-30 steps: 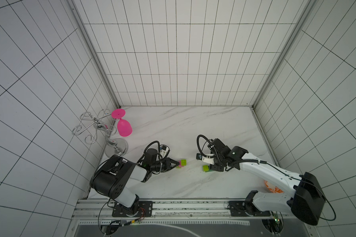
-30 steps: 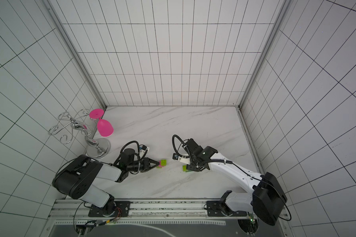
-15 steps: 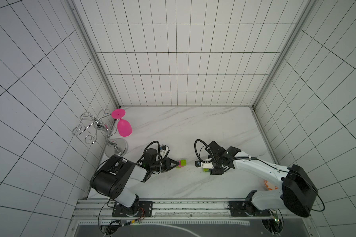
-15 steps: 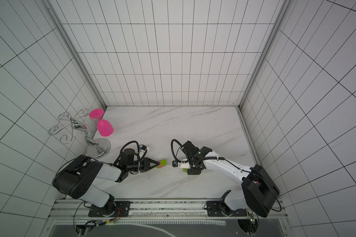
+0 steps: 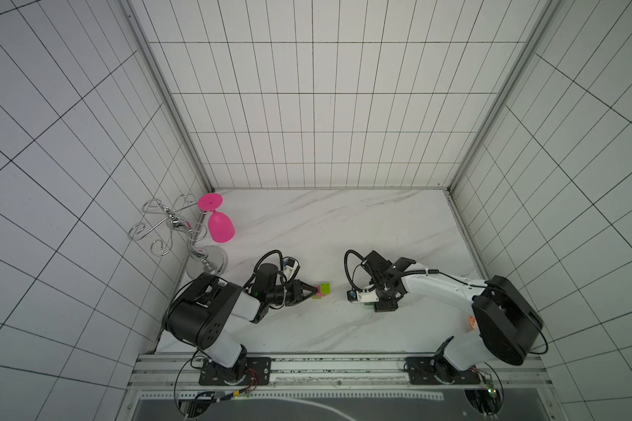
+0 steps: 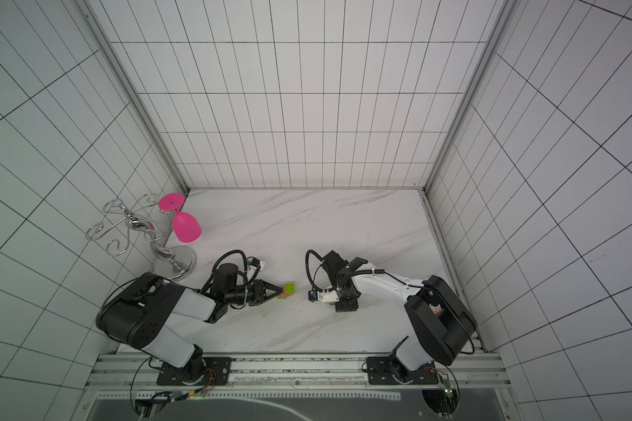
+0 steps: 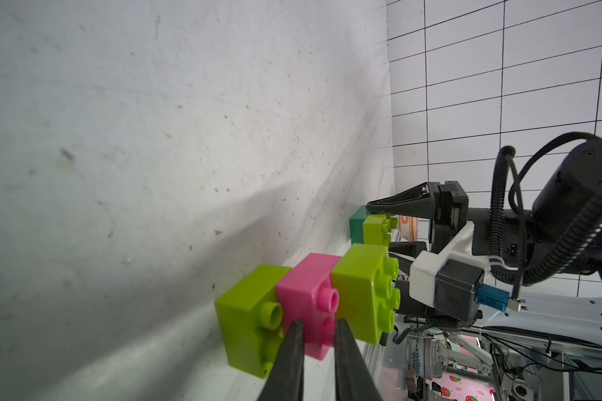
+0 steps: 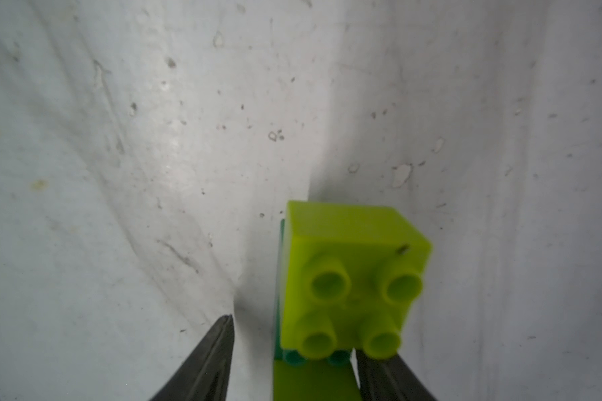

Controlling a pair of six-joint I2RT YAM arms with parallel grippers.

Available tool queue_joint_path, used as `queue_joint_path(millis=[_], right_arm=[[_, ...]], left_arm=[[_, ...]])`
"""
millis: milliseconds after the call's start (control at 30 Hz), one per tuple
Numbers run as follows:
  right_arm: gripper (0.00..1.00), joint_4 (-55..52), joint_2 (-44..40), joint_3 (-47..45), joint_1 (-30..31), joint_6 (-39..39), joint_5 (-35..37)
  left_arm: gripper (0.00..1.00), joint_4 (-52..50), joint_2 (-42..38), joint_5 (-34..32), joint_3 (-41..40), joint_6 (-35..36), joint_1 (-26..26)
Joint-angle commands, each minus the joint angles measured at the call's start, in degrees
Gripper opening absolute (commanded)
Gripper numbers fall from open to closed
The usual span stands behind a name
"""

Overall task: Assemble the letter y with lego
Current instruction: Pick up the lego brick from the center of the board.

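Swung round, the right claw (image 8: 292, 335) straddles the lime-on-green piece (image 8: 351, 250), spread to grip it; the left claw (image 7: 318, 323) pinches the pink brick (image 7: 306, 284), seemingly steadying the stem (image 7: 358, 277).

pink goblet (image 5: 220, 229): hung bowl-down on chrome wire rack (image 5: 176, 223) | rack base: counter (image 5: 343, 226) left edge | walls (image 5: 307, 109): white tile

Behind lime brick (image 8: 351, 243), half-hidden dark green brick (image 8: 293, 359)

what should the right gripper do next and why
Probably close the right gripper on the lime brick joined to the dark green brick: its jaws straddle them with a gap on one side, while the left gripper clamps the pink brick.
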Motion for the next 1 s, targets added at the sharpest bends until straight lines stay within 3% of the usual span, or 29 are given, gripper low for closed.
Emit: queue_joint_path(millis=[0, 967], right_arm=[[0.56, -1.3, 0.4, 1.4, -0.6, -1.3, -2.4], [0.42, 2.9, -0.6, 1.0, -3.1, 3.0, -7.8]], left_arm=[[0.17, -8.4, 2.5, -5.8, -2.1, 1.1, 1.0], [0.17, -8.6, 2.3, -5.8, -2.3, 1.3, 1.2]])
